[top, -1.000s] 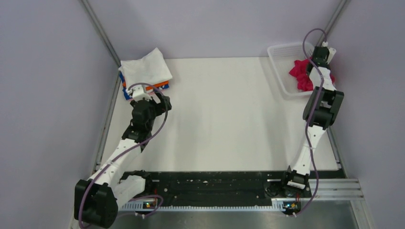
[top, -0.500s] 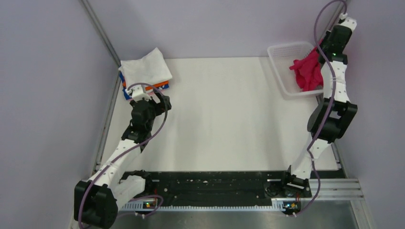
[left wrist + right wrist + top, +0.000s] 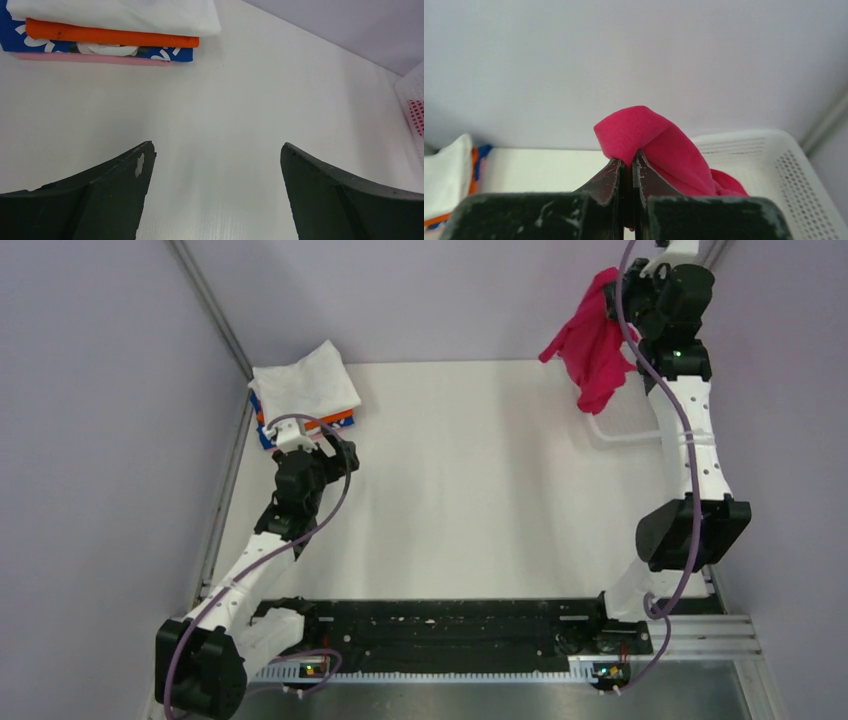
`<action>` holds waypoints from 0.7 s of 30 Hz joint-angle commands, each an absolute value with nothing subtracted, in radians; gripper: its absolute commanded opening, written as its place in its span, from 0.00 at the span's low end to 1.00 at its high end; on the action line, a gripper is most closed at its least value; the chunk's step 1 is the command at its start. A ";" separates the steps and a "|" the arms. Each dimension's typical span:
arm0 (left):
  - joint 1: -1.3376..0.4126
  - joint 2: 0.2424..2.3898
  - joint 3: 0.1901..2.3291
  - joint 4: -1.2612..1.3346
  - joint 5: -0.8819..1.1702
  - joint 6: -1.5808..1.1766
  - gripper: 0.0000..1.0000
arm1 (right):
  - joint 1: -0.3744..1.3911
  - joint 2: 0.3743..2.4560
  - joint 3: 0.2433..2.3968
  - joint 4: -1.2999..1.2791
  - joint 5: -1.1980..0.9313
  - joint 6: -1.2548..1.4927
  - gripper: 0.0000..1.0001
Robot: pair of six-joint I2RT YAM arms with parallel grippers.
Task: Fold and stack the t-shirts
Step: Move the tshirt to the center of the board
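Risk of dropping: only a small fold of the crimson t-shirt pinched in the closed right tool, high over the white basket at the far right, rest dangling. Possible snag on the basket rim if swung low. Left tool spread wide, holding nothing, just near of the folded stack at far left. Open desk between; far wall close behind the shirt, so safer to travel nearward.
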State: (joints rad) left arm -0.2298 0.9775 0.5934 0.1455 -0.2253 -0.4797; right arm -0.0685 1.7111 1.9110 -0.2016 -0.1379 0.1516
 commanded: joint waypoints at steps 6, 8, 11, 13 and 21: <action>-0.228 0.951 0.605 0.175 -0.205 -0.496 0.99 | 0.105 1.575 1.941 -0.183 -0.604 0.225 0.00; -0.229 0.945 0.604 0.172 -0.203 -0.498 0.99 | 0.144 1.560 1.929 -0.176 -0.693 0.240 0.00; -0.229 0.938 0.601 0.171 -0.198 -0.501 0.99 | 0.202 1.533 1.885 -0.127 -0.792 0.273 0.00; -0.229 0.936 0.601 0.170 -0.194 -0.503 0.99 | 0.236 1.519 1.848 -0.063 -0.870 0.318 0.00; -0.229 0.935 0.599 0.163 -0.185 -0.517 0.99 | 0.263 1.458 1.631 0.059 -0.805 0.385 0.00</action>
State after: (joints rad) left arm -0.2298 0.9569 0.5934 0.1448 -0.1986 -0.4999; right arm 0.2672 1.5181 1.7054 -0.0200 -0.8577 0.3817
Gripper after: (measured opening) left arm 0.991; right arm 0.021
